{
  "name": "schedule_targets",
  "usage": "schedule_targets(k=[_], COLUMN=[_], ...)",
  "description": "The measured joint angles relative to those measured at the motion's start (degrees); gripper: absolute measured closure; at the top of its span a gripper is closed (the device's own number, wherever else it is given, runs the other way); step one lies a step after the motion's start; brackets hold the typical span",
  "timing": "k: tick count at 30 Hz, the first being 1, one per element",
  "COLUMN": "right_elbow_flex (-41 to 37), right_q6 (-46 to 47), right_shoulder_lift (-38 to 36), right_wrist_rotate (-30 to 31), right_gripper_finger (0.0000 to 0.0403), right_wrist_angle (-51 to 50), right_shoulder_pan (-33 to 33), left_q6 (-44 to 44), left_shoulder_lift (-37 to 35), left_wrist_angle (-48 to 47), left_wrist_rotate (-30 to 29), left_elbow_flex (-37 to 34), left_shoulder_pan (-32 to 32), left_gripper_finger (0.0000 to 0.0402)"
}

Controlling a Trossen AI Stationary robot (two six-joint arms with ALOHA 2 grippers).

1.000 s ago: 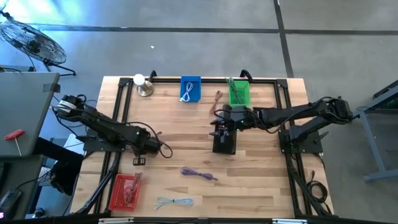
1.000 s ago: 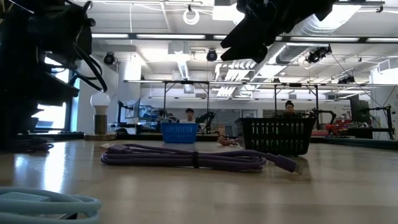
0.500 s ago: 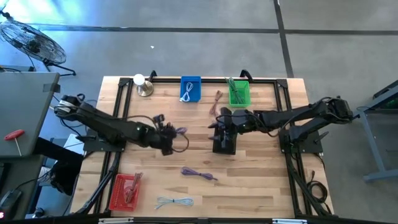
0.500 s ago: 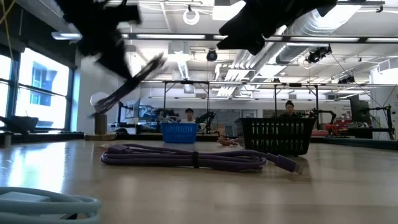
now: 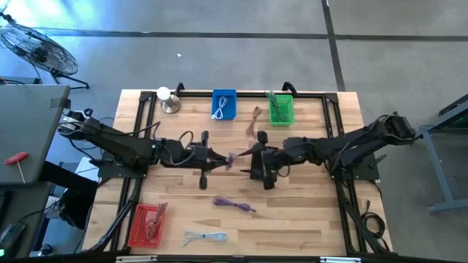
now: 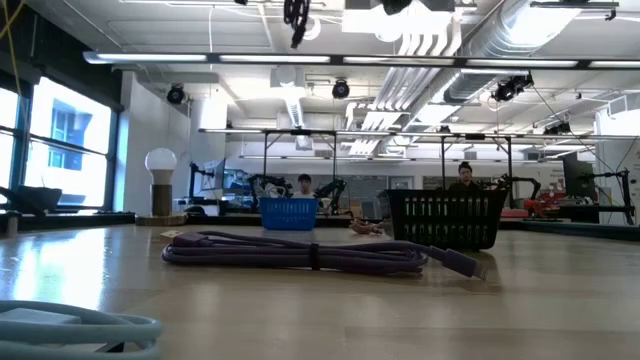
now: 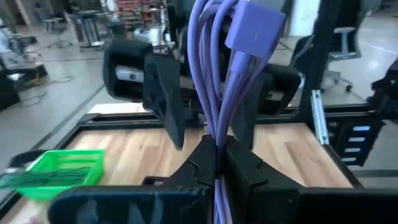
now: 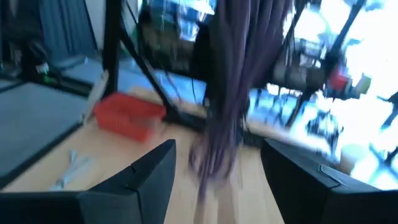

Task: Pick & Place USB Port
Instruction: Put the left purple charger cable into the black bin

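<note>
The wooden table (image 5: 307, 212) carries a blue bin (image 5: 224, 104) and a green bin (image 5: 281, 109) along its far edge, with a lamp with a round white bulb (image 5: 167, 98) near the far-left corner. A red bin (image 5: 147, 224) sits at the near-left corner — a pale blue cable (image 5: 205, 237) lies just beside it. A fan (image 5: 40, 47) and a red-handled tool (image 5: 17, 161) stay off the table.

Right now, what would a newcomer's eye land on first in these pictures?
The two grippers meeting mid-table: the left gripper is shut on a bundled purple cable, held up toward the open right gripper. A second purple cable lies nearer the table's front edge.
</note>
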Motion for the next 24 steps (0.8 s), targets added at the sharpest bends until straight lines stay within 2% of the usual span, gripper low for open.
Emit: schedule_targets(k=[5,11,16,20,24], right_elbow_flex=[0.0,0.0,0.0,0.0,0.0], right_q6=[-4.7,-4.7,-4.6,-4.6,-4.6], right_shoulder_lift=[0.0,0.0,0.0,0.0,0.0], right_wrist_rotate=[0.8,0.9,0.8,0.7,0.7], right_gripper_finger=[0.0175,0.0175,0.0183,0.0229,0.0331], right_wrist_angle=[4.8,5.5,5.5,5.5,5.1], right_shoulder_pan=[2.8,3.3,3.3,3.2,2.9], left_q6=[-0.8,1.2,0.6,0.3,0.3], left_shoulder_lift=[3.6,8.7,10.5,10.6,10.6], left_wrist_angle=[2.0,8.6,11.6,12.4,12.1], left_wrist_rotate=[2.6,4.4,8.2,10.4,10.6], left_elbow_flex=[-0.2,-0.2,-0.1,-0.1,-0.1], left_shoulder_pan=[0.0,0.0,1.5,3.0,3.5], left_gripper_finger=[0.0397,0.0397,0.0397,0.0397,0.0397])
